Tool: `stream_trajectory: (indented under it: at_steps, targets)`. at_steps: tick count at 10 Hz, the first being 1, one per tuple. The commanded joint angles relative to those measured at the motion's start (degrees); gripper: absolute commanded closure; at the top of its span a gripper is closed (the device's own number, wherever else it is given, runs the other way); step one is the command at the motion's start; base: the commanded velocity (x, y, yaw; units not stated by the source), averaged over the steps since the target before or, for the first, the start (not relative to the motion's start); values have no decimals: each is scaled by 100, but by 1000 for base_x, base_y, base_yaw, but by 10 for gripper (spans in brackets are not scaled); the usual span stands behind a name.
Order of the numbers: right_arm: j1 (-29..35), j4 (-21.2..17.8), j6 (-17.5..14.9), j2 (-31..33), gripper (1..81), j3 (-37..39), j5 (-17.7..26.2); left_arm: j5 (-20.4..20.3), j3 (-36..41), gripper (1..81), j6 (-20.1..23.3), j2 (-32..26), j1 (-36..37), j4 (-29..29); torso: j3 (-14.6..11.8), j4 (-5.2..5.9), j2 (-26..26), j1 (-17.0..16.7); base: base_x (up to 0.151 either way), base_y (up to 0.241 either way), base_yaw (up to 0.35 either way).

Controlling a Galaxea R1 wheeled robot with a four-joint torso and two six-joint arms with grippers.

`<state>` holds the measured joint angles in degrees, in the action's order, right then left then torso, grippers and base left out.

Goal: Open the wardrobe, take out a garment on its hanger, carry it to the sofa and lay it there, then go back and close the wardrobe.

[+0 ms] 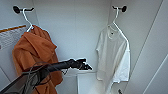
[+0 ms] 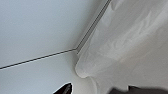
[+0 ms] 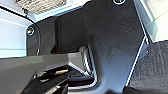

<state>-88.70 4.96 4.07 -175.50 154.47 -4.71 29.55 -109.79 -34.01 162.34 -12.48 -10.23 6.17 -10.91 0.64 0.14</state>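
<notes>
Head view: the wardrobe [image 1: 75,30] stands open, its plain white inner walls smooth and flat. The white shirt [image 1: 113,55] hangs to the right of the orange hooded garment [image 1: 35,60], each from a dark wall peg. The shirt's slim white hanger [image 1: 117,21] hooks over the right-hand peg [image 1: 123,8]. The left tool [image 1: 86,66] reaches in between the two garments, apart from the shirt; its fingers are spread.

The shirt looks thin, soft and light; it would slump and slide if taken by the cloth. The stiff hanger, near its hook, seems the better place to take hold.

Left wrist view: the shirt's [image 2: 130,42] creased fabric and rounded sleeve hem hang close against the wardrobe's corner seam.

Right wrist view: the robot's own dark plate lies above grey ribbed floor [image 3: 152,70].
</notes>
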Motion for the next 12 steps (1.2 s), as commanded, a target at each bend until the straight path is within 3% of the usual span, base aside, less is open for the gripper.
stream_trajectory:
  at_steps: [1,5,7,9,12]
  targets:
    - [234,-13,6,-49,10,-32,312,16,317,10,-747,106,1857,320,0,0,0,0,0,0,0]
    - [278,-13,15,-119,10,-14,312,-62,-8,10,-1151,413,3009,1126,5,0,-2,2,0,0,0]
    - [251,-13,23,-120,10,-40,312,-606,80,10,-1169,414,3221,1725,5,-2,-5,2,0,0,0]
    - [234,-22,32,-129,10,-49,312,-1082,186,10,-1169,431,3309,1962,5,-2,-5,2,0,0,0]
    - [242,-39,32,-129,10,-58,312,-1338,177,10,-1169,510,3650,2201,7,0,-5,5,0,0,0]
